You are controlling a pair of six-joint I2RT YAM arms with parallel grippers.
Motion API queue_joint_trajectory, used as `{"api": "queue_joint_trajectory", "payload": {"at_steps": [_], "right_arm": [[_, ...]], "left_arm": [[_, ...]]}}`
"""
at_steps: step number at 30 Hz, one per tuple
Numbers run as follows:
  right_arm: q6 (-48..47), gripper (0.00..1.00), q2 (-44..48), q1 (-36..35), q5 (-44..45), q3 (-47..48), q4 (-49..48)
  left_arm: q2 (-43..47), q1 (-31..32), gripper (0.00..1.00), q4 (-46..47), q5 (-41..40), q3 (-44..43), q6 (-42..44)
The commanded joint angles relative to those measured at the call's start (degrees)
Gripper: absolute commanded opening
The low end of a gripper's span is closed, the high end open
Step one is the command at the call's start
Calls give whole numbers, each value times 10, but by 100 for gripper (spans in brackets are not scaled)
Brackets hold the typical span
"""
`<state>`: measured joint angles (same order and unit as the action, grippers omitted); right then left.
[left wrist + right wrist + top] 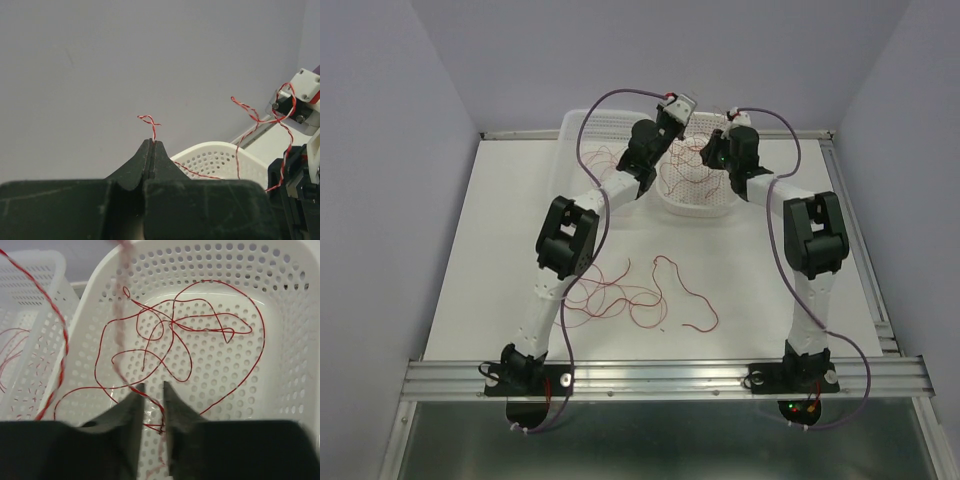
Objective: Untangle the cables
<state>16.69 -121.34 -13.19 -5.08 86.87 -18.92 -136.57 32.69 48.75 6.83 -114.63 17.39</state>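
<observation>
One cable end [150,120] is pinched in the left gripper [152,143] above the far baskets [582,122], the right gripper [152,390] slightly parted around a strand [161,420], so lift slowly, letting tangled cables [200,325] slip free.

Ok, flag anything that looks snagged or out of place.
One red cable is looped in front of the right arm's wrist hardware and could snag. A second cable pokes out of the left gripper's shut jaws. Several loose cables lie on the table, outside the baskets.
</observation>
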Motion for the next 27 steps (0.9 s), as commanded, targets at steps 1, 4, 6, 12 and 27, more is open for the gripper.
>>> {"api": "queue_joint_trajectory", "payload": {"at_steps": [1,4,6,12,27], "right_arm": [[17,37,27,-3,3,26,-12],[17,57,55,-3,18,8,-11],[12,61,70,-3,22,8,7],[16,75,88,-4,21,83,176],[5,86,111,-10,26,124,293]], "left_arm": [[33,4,10,60,8,5,-21],[39,4,40,76,15,16,-17],[49,4,53,81,16,22,-15],[94,4,61,46,31,47,3],[279,3,79,42,1,273,72]]}}
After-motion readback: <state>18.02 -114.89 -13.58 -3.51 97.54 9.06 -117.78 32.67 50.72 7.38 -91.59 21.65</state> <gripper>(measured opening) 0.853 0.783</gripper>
